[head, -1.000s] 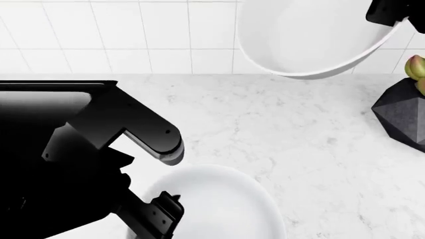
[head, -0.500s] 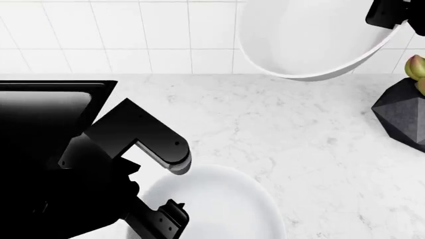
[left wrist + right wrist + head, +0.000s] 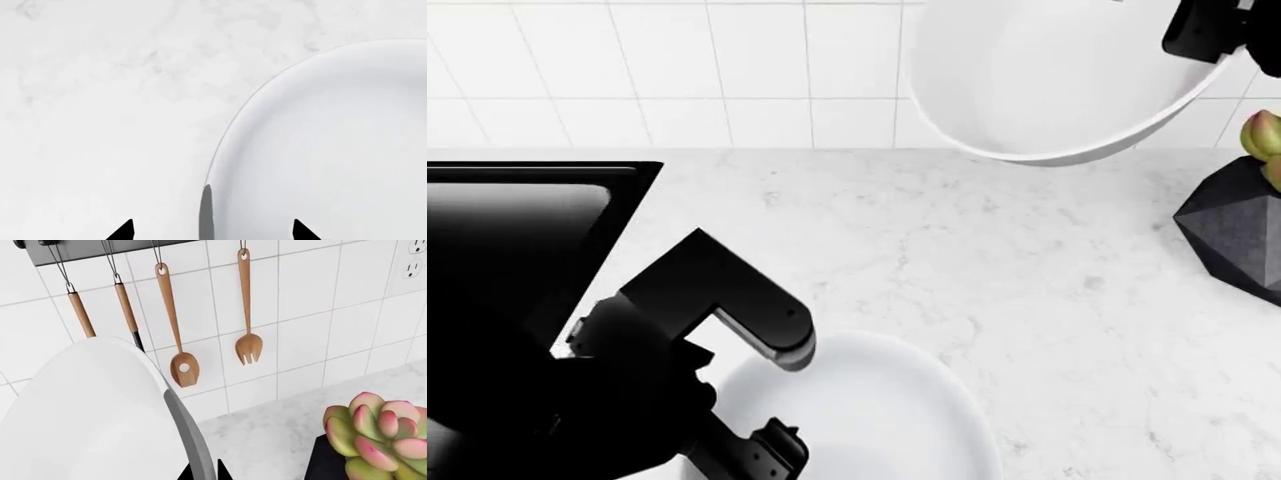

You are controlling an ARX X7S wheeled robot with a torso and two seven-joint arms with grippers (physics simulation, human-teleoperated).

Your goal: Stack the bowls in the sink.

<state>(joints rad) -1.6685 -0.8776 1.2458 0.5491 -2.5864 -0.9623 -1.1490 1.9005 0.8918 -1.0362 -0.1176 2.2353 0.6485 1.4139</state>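
Jaws of the left gripper (image 3: 212,231): parted, one black tip on either side of the rim of the lower bowl (image 3: 868,415), rim running between them, contact not discernible. Lower bowl: glossy white, resting on the marble counter (image 3: 1028,280) just beside the sink (image 3: 521,215), on the side toward the potted succulent (image 3: 1241,235). Jaws of the right gripper (image 3: 203,471): two dark tips set close on the rim of the raised bowl (image 3: 1054,75), clamping it. Raised bowl: white, tilted, held clear above the counter before the tiled wall (image 3: 667,70), well apart from the sink. Wooden utensils (image 3: 177,325): hanging on the wall.
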